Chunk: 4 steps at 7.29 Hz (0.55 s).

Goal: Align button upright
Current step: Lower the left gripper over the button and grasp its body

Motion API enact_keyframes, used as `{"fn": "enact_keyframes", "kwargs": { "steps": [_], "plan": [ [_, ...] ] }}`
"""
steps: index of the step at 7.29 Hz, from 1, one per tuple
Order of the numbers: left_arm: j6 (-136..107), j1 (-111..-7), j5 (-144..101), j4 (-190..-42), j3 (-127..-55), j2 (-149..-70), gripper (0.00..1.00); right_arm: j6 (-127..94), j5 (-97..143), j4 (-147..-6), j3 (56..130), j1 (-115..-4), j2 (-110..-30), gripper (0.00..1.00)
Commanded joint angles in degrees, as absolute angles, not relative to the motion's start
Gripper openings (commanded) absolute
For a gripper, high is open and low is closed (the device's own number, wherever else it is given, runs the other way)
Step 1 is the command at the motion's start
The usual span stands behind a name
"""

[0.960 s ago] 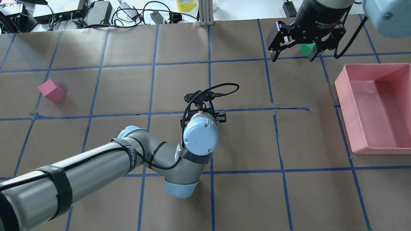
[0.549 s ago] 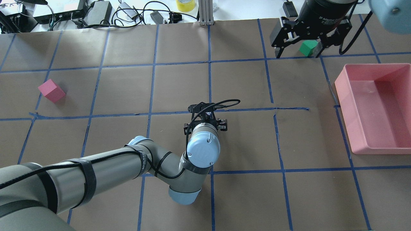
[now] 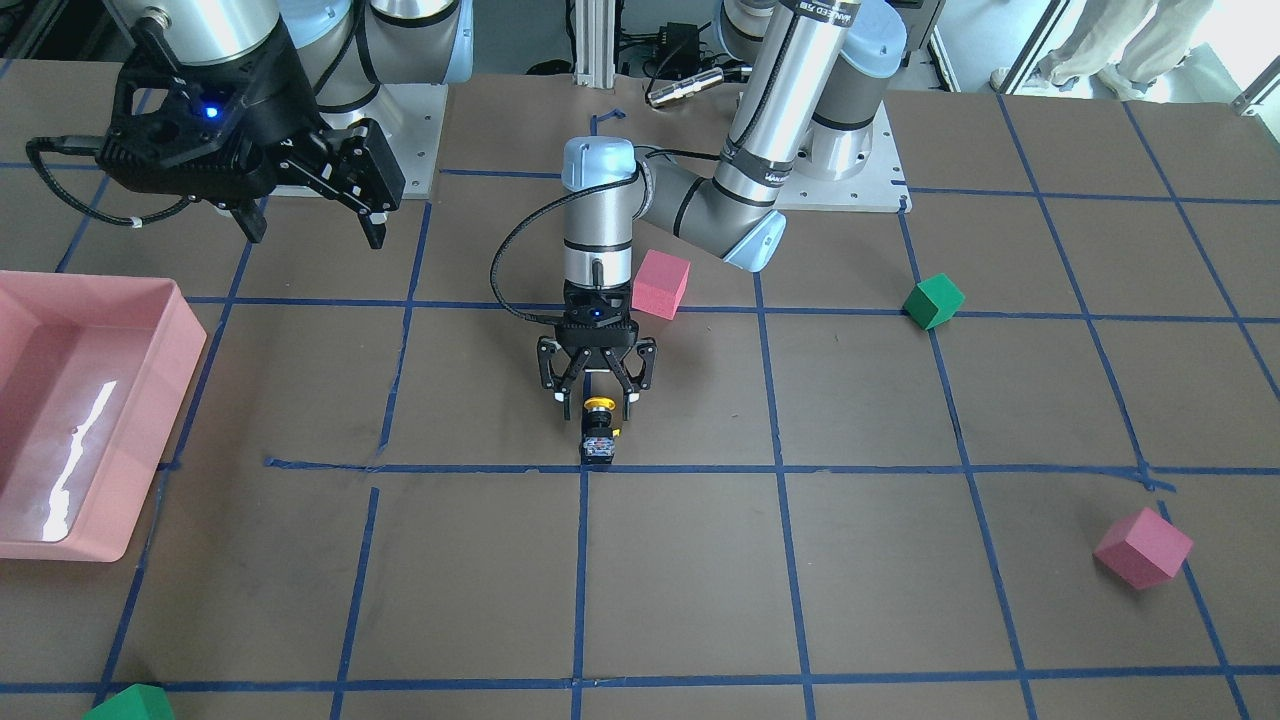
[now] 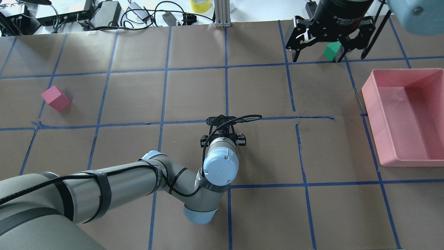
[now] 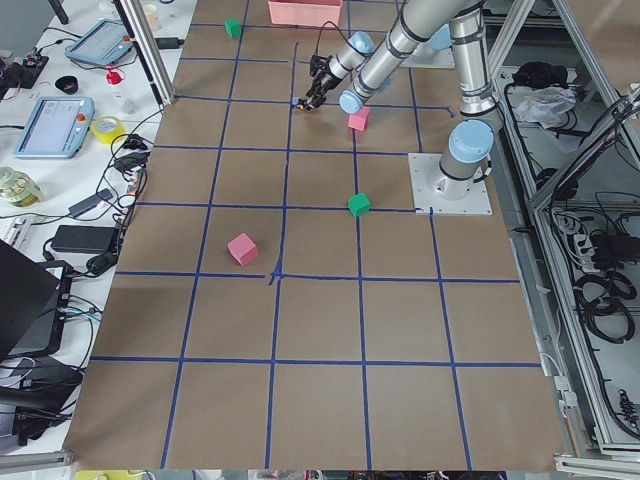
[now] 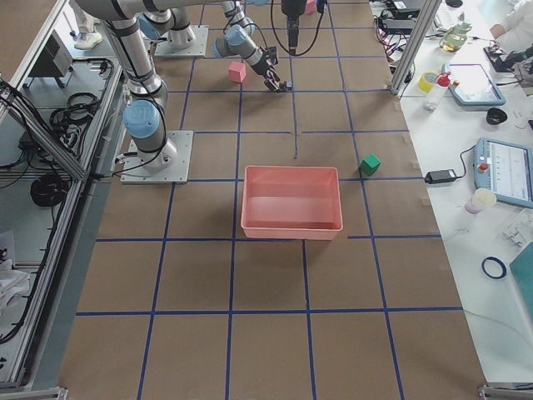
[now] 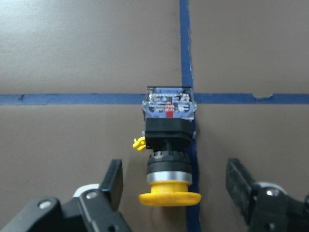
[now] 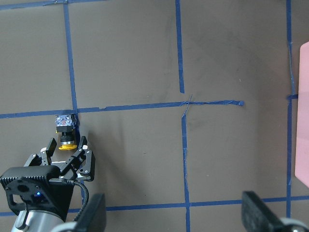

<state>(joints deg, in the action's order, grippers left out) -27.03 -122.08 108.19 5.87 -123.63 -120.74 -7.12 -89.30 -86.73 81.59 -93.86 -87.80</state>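
Note:
The button (image 3: 598, 428) lies on its side on a blue tape crossing, its yellow cap toward the robot and its clear base away from it. It also shows in the left wrist view (image 7: 169, 145) and the right wrist view (image 8: 65, 129). It is hidden under the wrist in the overhead view. My left gripper (image 3: 597, 402) is open and low over the table. Its fingers (image 7: 113, 180) stand on either side of the yellow cap without touching it. My right gripper (image 3: 312, 228) is open and empty, high above the table on its right side (image 4: 317, 57).
A pink tray (image 4: 370, 111) stands at the right edge. A green cube (image 4: 332, 51) lies beyond the right gripper. A pink cube (image 4: 55, 98) lies far left. Another pink cube (image 3: 660, 283) and a green cube (image 3: 932, 300) lie near the left arm's base.
My left wrist has moved down a little, over the button. My right gripper has barely moved.

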Motion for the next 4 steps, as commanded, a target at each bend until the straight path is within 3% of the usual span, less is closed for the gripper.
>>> {"fn": "enact_keyframes", "kwargs": {
  "steps": [1, 2, 4],
  "plan": [
    [-26.7, -122.1, 109.0, 5.5, -123.7, -120.5, 0.09, -6.8, -90.6, -87.0, 81.6, -93.9, -87.7, 1.0],
    [-26.5, -122.1, 109.6, 5.5, -123.6, -120.2, 0.0, -6.9, -90.5, -86.9, 81.6, -93.8, -87.6, 1.0],
    [-25.7, -121.5, 109.6, 4.6, -122.0, -117.5, 0.0, -6.9, -90.5, -86.8, 81.5, -93.7, -87.6, 1.0]
  ]
}}
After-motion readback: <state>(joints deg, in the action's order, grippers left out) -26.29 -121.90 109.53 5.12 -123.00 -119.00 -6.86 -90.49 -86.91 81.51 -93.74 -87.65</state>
